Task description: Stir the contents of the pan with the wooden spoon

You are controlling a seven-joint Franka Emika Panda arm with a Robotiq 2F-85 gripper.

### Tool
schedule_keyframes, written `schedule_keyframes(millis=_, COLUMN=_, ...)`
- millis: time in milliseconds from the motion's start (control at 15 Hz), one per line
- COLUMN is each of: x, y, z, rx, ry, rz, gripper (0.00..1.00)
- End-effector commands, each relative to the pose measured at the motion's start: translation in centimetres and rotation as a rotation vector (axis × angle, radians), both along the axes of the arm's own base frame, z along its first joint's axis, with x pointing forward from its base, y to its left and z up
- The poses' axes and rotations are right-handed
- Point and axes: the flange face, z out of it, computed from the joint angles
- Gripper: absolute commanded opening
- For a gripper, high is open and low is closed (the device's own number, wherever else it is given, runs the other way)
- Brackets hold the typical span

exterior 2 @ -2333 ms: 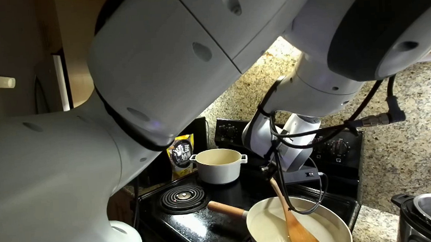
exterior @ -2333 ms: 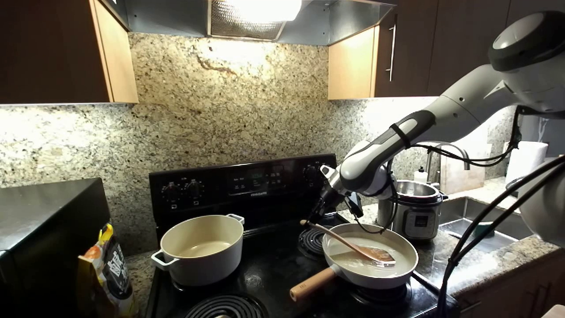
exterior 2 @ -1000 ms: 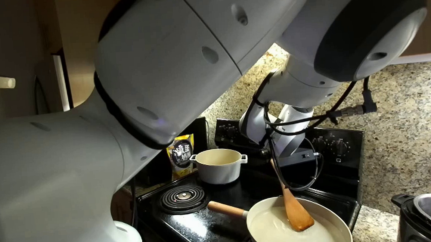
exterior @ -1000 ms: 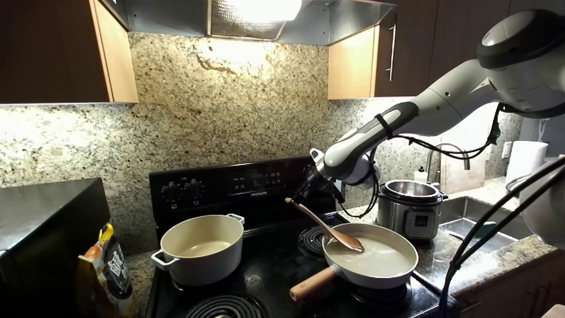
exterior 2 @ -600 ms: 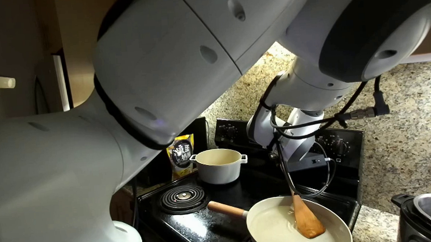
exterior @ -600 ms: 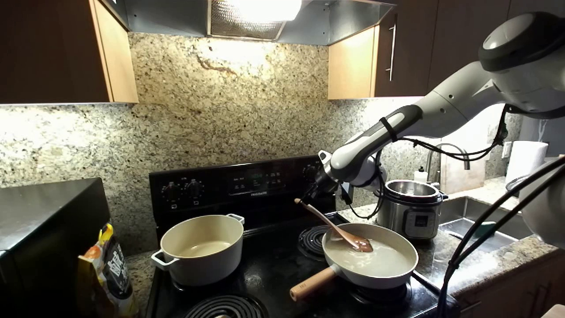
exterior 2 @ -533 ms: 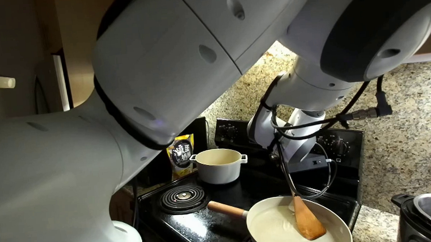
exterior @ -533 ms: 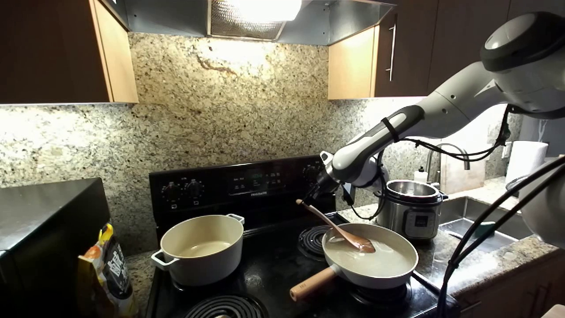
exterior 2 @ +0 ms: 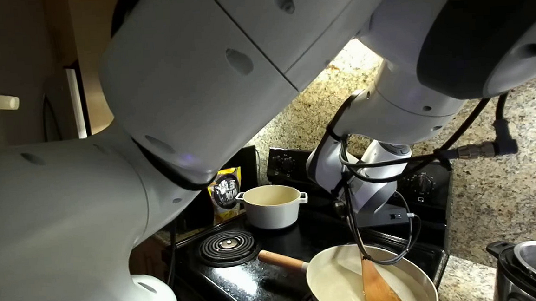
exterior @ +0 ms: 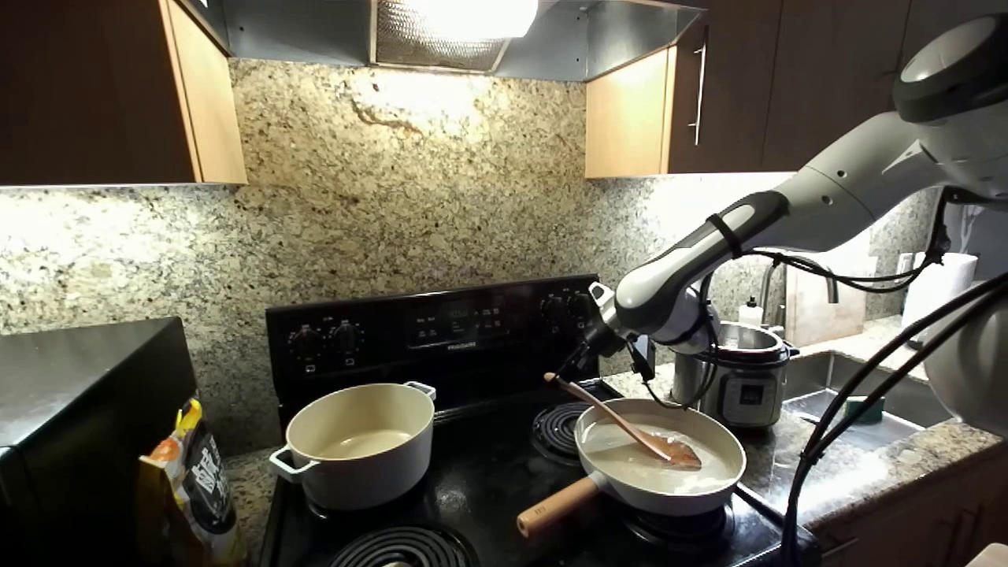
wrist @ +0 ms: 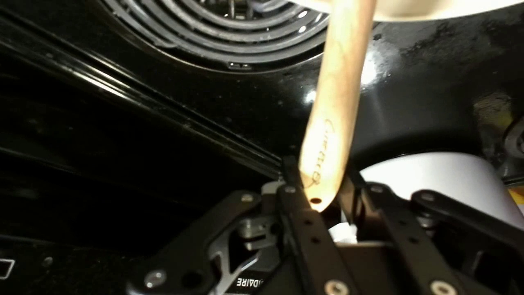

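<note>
The slim wooden spoon point(exterior: 622, 421) slants down into the cream-white pan point(exterior: 677, 502), which sits on a burner. Its oval bowl rests in the pale, creamy contents point(exterior 2: 336, 281), right of the pan's middle in an exterior view. My gripper point(wrist: 322, 172) is shut on the spoon's handle point(wrist: 339, 82) close to its holed end, with one finger on either side. In an exterior view the gripper point(exterior: 565, 374) hovers behind and left of the pan, above its rim. Cables partly cover the spoon's handle point(exterior 2: 378, 287) in an exterior view. The pan's thick pale handle point(exterior: 559, 506) points to the front left.
A deeper cream two-handled pot point(exterior: 362, 472) stands left on the stove. The shiny steel pot point(exterior: 720, 390) is on the counter right behind the pan. Near my gripper rises the stove's control panel point(exterior: 441, 323). A yellow-black bag point(exterior: 205, 488) stands at far left.
The spoon's bowl swept to the pan's back left by about a second ago. Since then gripper and spoon have come back rightward and lower, toward the middle. Pan and pots stayed in place.
</note>
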Motion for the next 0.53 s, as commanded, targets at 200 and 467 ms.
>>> schedule_keyframes(millis=200, x=-2.3, y=4.5, z=0.3, rx=0.042, ry=0.035, rz=0.15, gripper=0.1)
schedule_keyframes(millis=467, x=-2.1, y=7.2, z=1.1, rx=0.057, ry=0.053, rz=0.229, gripper=0.1)
